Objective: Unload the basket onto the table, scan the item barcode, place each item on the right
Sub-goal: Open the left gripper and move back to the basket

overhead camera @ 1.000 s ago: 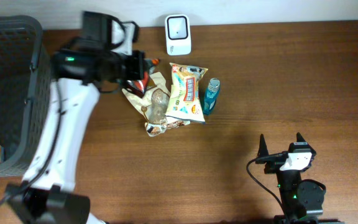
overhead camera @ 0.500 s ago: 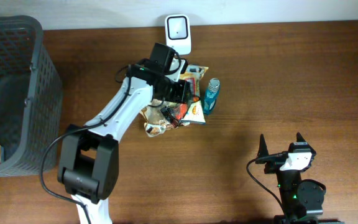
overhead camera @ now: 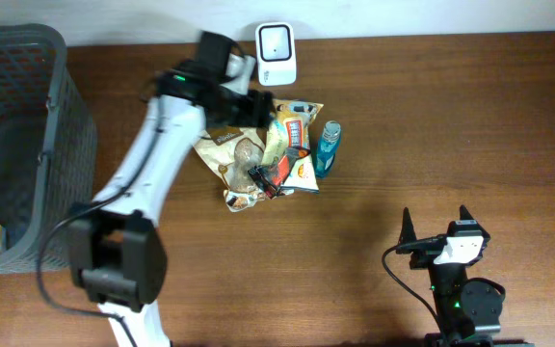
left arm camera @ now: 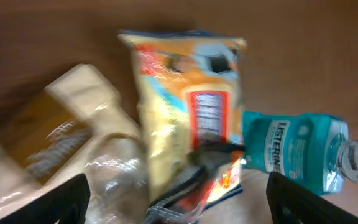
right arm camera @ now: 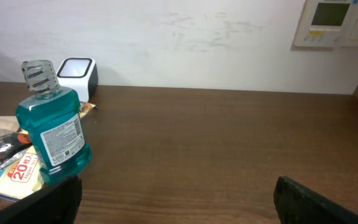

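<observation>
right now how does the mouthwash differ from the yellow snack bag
The mouthwash stands upright; the snack bag lies flat. The mouthwash is a teal bottle with a clear cap; the snack bag is a yellow printed packet. The mouthwash stands on bare table, while the snack bag overlaps other packets. Both sit side by side near the white scanner.

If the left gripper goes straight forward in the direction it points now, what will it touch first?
Most likely the yellow snack bag, lying straight ahead of the open left gripper; the dark wrapper on top of it may come first. The view is blurred, so depth is uncertain.
</observation>
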Robot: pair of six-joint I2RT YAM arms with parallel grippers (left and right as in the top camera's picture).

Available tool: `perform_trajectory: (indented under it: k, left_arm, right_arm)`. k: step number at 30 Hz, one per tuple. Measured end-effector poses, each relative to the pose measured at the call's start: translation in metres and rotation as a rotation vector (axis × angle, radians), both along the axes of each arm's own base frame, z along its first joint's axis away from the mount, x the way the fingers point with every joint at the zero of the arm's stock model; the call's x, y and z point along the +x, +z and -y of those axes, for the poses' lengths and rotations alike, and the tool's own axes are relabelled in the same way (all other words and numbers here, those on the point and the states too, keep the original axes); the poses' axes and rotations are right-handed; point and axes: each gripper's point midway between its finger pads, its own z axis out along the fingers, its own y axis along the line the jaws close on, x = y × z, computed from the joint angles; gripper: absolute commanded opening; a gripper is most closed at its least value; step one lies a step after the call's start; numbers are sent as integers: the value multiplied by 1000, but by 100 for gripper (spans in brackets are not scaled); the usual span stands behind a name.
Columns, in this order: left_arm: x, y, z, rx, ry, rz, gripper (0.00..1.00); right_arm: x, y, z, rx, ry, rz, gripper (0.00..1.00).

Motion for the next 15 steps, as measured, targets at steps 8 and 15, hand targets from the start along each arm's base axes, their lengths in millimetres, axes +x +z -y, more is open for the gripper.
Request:
perform_trajectory:
  k: [8,15]
  left_arm:
    - [-20,135,-140,-16,291,226,99]
    - [-94,240,-240,173,473,515,99]
  right_arm:
    - [0,0,0,0,0,0,98]
    - [0,0,0,0,0,0,98]
